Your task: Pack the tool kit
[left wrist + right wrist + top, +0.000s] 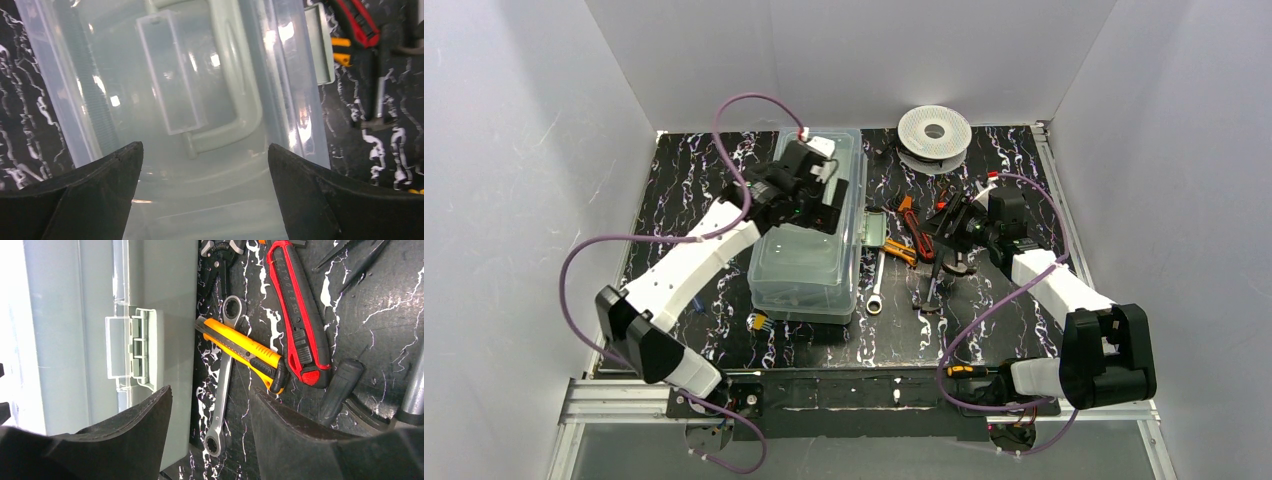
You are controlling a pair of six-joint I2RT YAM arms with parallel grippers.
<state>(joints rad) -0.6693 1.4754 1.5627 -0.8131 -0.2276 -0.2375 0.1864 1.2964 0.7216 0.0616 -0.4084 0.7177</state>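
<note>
The closed toolbox [809, 250] sits left of the table's [724, 330] centre; the left gripper [205, 165] hovers above it, jaws wide. Right gripper [210, 420], jaws parted and empty, hangs over the wrench [222, 385] and 2 knives [245, 352].

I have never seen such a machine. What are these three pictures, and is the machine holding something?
These are two robot arms fixed at the near edge of a table. The wide picture looks down from above. The other two come from cameras on the wrists, so the dark shapes at the bottom are each arm's own fingers.

The left gripper is open above the closed toolbox. The right gripper is open above loose tools: a wrench, an orange knife lying across it, and a red knife. A white spool lies at the back. Nothing is held.
</note>
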